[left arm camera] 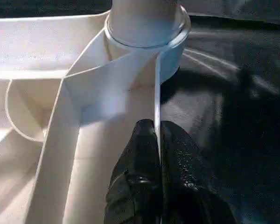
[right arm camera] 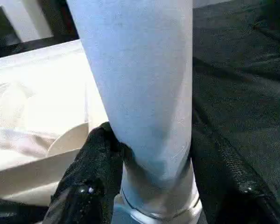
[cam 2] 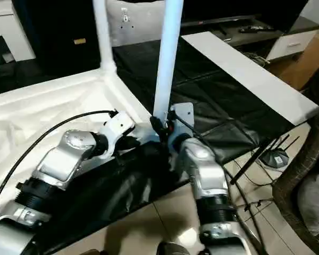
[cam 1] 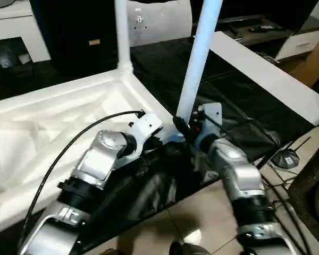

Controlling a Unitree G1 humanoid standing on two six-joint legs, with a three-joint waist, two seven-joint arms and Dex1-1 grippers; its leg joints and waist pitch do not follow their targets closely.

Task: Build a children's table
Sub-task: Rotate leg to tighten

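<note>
- The right gripper [right arm camera: 149,182] is clamped around the base of a white table leg [cam 1: 198,64], one black finger [right arm camera: 86,177] on each side, just above its corner socket.
- The left gripper [left arm camera: 157,154] pinches the thin side wall [left arm camera: 157,93] of the upturned table top [cam 1: 48,133], just beside that socket.
- The leg stands upright at the top's near corner; a second leg [cam 1: 122,34] stands at the far corner.
- The table lies upside down on a black cloth [cam 1: 239,101], with a flat white board [cam 1: 271,77] beyond.
</note>
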